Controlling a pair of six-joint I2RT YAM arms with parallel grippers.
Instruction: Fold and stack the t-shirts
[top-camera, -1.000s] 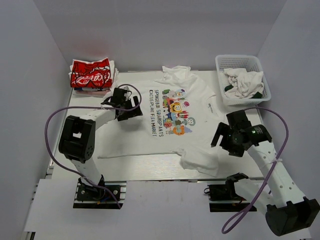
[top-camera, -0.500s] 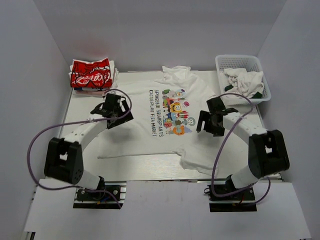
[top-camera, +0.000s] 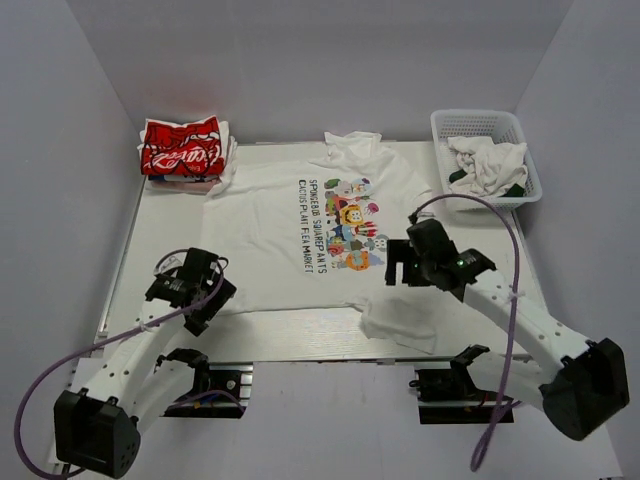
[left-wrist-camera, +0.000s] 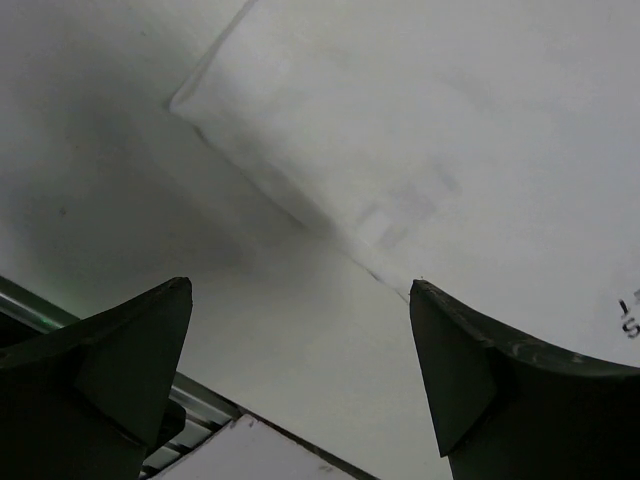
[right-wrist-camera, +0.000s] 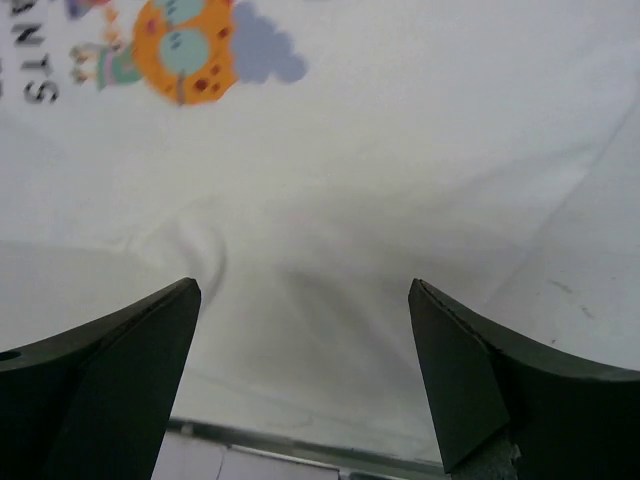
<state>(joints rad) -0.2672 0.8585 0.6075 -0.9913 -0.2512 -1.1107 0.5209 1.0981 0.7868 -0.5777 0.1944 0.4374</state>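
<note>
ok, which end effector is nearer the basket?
Right. The right end effector is over the white t-shirt, near-left of the basket; left end effector sits at the shirt's near-left corner.

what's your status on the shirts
Both grippers open, empty. Left gripper at near-left corner of white shirt, right gripper over its near-right part. Not yet folded. Red shirt stacked far left. Nothing blocking.

Clipped by the right edge of the left wrist view: lettering (left-wrist-camera: 628, 318) on white t-shirt (left-wrist-camera: 470, 120), unreadable. Cut by the top edge of the right wrist view: cartoon print (right-wrist-camera: 185, 45), blurred. Too bunched to identify from above: cloth (top-camera: 485, 165) in basket (top-camera: 475, 114). Mostly covered by red t-shirt (top-camera: 180, 147): folded pile (top-camera: 200, 184).
</note>
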